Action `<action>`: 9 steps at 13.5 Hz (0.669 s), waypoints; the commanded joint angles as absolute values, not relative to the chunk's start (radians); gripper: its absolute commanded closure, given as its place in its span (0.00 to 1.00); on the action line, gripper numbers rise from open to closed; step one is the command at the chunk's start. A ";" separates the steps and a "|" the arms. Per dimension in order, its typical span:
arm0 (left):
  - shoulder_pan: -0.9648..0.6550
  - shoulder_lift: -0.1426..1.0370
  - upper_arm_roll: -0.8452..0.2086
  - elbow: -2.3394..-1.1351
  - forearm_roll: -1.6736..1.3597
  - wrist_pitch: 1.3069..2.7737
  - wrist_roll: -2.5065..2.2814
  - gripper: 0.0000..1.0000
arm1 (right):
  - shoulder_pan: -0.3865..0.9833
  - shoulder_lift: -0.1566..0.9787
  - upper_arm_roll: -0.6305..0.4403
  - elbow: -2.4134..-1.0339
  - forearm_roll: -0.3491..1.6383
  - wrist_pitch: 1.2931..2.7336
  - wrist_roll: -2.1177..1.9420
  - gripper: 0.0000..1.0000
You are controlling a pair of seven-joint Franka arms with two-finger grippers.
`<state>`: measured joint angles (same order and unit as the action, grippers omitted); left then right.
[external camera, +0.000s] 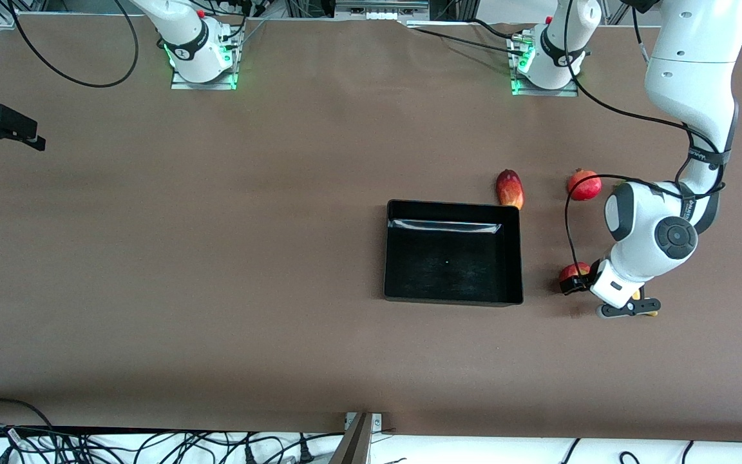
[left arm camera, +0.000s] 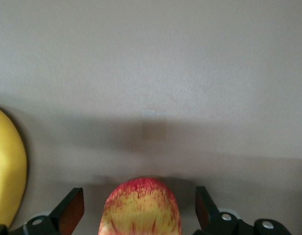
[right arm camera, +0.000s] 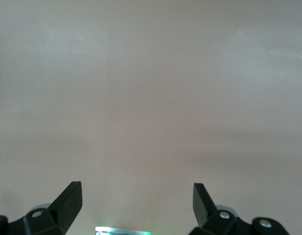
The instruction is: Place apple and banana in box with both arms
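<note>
**Left end effector down around the apple, nothing in the box yet**

The left end effector (left arm camera: 138, 210) is low at the left arm's end of the table, and its two fingers stand wide apart. The apple (left arm camera: 139, 208) sits between them, but the fingers are not touching it. It looks like the squeeze comes next.

The banana (left arm camera: 8, 166) lies just beside the apple, and the arm hides most of it from the front. The box (external camera: 453, 251) sits near the middle of the table, empty. Two other red fruits rest farther from the front camera: a long one (external camera: 510, 188) touching or nearly touching the box's corner, and a round one (external camera: 584, 185) by itself.

The right end effector (right arm camera: 137, 208) moves high over bare table, fingers wide, holding nothing.

What could go wrong? The apple is round, so it could roll or pop out if the fingers close off-centre. A finger could also bump the banana, since it is so close, and push it away.
</note>
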<state>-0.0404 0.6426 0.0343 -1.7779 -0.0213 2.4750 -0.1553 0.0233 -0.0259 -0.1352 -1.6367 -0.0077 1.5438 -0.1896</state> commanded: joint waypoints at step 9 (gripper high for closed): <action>-0.049 0.637 0.031 -1.847 -0.032 2.533 -0.204 0.92 | -0.060 -0.003 -0.014 -1.605 -0.034 1.528 -0.187 0.00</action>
<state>-0.0409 0.6501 0.0265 -1.8309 -0.0213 2.5229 -0.1948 -0.0288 -0.0131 -0.0481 -1.6320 -0.0284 1.5503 -0.1893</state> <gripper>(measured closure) 0.330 0.000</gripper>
